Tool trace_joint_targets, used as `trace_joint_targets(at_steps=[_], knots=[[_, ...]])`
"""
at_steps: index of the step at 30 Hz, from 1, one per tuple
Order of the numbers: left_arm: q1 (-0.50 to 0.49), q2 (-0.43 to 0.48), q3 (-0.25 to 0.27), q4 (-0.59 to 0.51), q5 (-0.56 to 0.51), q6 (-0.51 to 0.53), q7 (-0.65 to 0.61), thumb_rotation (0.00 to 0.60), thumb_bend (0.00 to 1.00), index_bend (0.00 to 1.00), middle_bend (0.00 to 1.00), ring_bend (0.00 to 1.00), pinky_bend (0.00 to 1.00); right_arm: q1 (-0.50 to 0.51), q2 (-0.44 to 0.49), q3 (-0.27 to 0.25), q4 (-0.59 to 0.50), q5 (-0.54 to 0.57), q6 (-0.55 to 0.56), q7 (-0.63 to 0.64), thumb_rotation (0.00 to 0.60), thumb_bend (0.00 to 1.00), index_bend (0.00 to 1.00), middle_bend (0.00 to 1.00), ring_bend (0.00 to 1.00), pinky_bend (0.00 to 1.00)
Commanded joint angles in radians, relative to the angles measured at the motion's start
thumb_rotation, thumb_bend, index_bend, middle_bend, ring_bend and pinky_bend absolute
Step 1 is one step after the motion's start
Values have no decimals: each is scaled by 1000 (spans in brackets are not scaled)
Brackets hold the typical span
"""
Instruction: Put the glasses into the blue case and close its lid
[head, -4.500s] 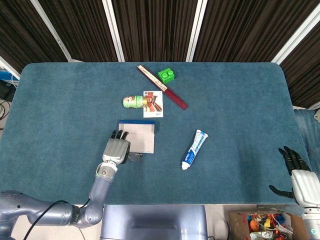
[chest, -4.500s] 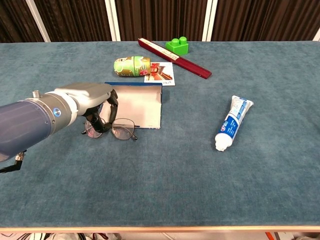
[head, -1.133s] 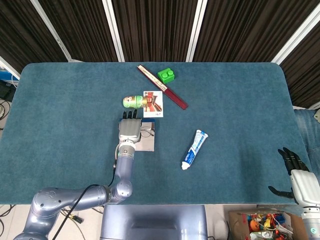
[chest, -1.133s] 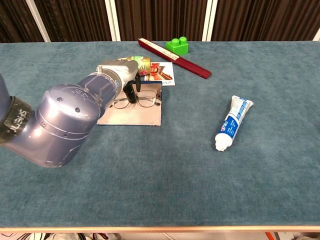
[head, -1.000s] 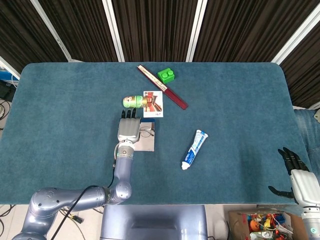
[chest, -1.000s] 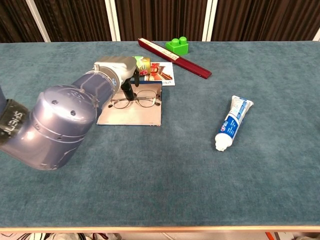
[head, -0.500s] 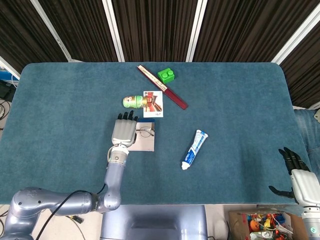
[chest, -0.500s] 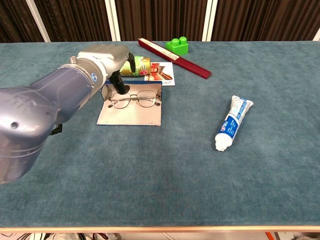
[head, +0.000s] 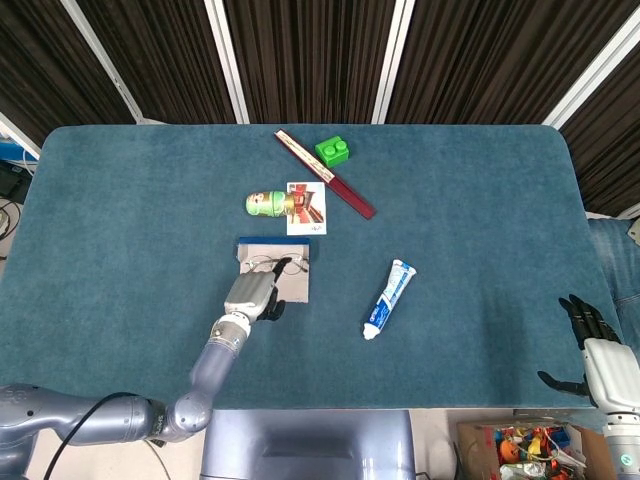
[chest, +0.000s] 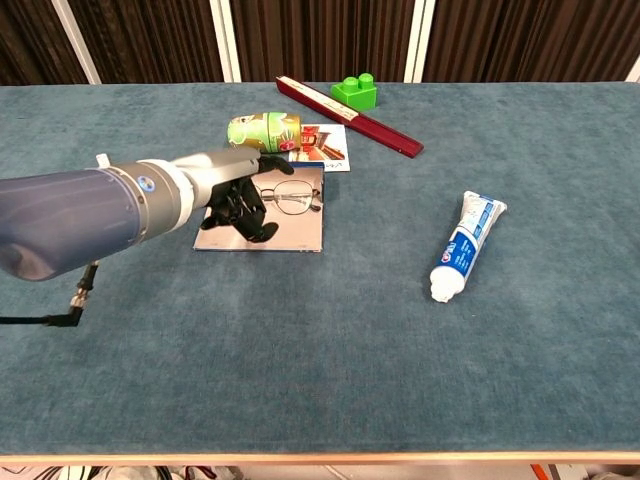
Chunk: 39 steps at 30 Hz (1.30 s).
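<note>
**A:** How far along are we?

**B:** By my reading, half done. The thin wire-framed glasses with clear lenses (chest: 283, 197) lie inside the open, flat blue-edged case with its pale lining (chest: 300, 232), toward its far end, near the upright blue lid edge. The lid is not yet closed, so that step is left.

**A:** Where does the case sit?

**B:** On the teal-carpeted counter (chest: 400, 340), left of centre, just in front of the green printed can lying on its side (chest: 262, 132) and the small picture card (chest: 322, 145).

**A:** And the left robot hand?

**B:** The left robot hand (chest: 238, 212) is over the near-left part of the case, its dark fingers (chest: 250, 225) curled downward, their tips close to the lining or touching it; I cannot tell which. It grasps nothing, and the glasses lie free of it, just beyond the fingertips. In the head view the same hand (head: 251, 297) covers the near-left corner of the case.

**A:** The right one?

**B:** The right robot hand (head: 590, 352) shows only in the head view, off the counter's right edge, well apart from everything, fingers spread and empty.

**A:** What does closing call for?

**B:** I judge a hand must reach the lid's far edge and fold it toward the robot, without nudging the glasses out of place.
</note>
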Motion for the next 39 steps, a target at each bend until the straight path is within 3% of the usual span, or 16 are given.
trace_joint_targets(at_steps=[1, 13, 25, 39], knots=[[9, -2, 22, 0, 23, 4, -17, 600, 463, 0, 795, 849, 840, 0, 1, 0, -2, 2, -2, -1, 600, 129, 0, 0, 31, 178], [4, -82, 64, 90, 78, 102, -1, 600, 463, 0, 790, 849, 840, 2, 5, 1, -8, 11, -12, 1, 600, 157, 0, 0, 30, 178], [2, -121, 53, 151, 57, 97, -6, 600, 521, 0, 789, 848, 840, 2, 7, 1, -11, 11, -12, 2, 600, 167, 0, 0, 31, 178], [-4, -136, 40, 173, 22, 86, 14, 600, 521, 0, 788, 848, 841, 1, 7, 2, -11, 13, -12, 1, 600, 174, 0, 0, 31, 178]])
